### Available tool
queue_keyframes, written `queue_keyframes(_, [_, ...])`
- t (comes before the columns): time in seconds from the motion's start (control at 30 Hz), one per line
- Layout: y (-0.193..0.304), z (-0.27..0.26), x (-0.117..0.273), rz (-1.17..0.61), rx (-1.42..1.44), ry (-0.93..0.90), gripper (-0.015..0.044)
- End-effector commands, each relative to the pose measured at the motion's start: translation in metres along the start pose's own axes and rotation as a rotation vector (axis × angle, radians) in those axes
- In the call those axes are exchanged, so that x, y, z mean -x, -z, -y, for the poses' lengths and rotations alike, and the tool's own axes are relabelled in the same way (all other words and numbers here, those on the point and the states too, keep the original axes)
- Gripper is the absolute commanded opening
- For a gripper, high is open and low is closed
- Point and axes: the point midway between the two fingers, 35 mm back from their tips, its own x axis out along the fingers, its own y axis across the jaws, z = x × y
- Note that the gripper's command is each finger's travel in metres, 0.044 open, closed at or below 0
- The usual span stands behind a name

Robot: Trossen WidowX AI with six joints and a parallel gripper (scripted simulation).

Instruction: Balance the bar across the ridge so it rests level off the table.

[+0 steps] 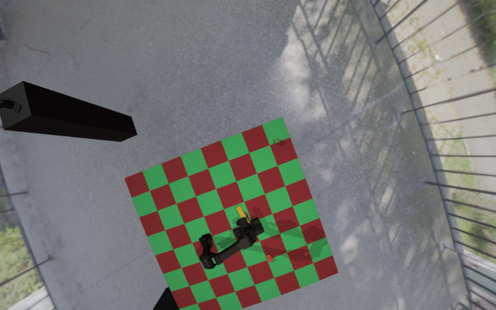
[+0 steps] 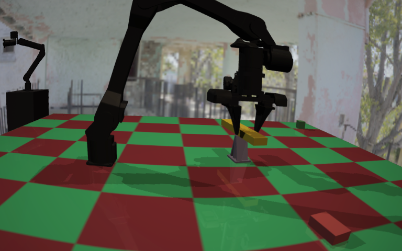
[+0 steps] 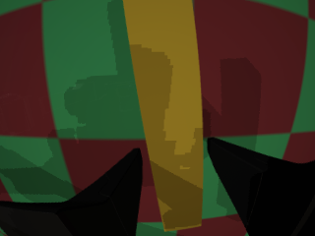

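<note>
The yellow bar (image 1: 240, 212) (image 2: 255, 137) (image 3: 182, 98) lies across the top of the grey ridge (image 2: 239, 150), with both ends clear of the table. It looks about level, though a slight tilt cannot be ruled out. The ridge stands upright on its flat base; the bar hides it in the wrist view. My gripper (image 2: 247, 132) (image 3: 173, 148) points down over the bar and is open. Its fingers stand on either side of the bar, with a gap at each side in the wrist view. The overhead view hides the fingertips under the arm.
A red block (image 1: 269, 258) (image 2: 329, 227) lies on the checkered table, nearer the exterior camera than the ridge. A small green block (image 1: 276, 141) (image 2: 300, 124) sits near the far corner. Another arm stands on a black pedestal (image 1: 73, 117) (image 2: 27, 106) away from the table.
</note>
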Motion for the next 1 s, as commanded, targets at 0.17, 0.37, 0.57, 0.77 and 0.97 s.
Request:
queue_keyframes(0.17, [0.000, 0.000, 0.000, 0.000, 0.000, 0.000, 0.0440])
queue_keyframes(0.37, [0.000, 0.004, 0.027, 0.000, 0.000, 0.004, 0.0440])
queue_keyframes(0.57, [0.000, 0.001, 0.093, -0.001, 0.000, 0.013, 0.0440])
queue_keyframes(0.77, [0.000, 0.000, 0.100, -0.001, 0.000, 0.014, 0.0440])
queue_keyframes(0.97, [0.000, 0.000, 0.100, -0.001, 0.000, 0.014, 0.0440])
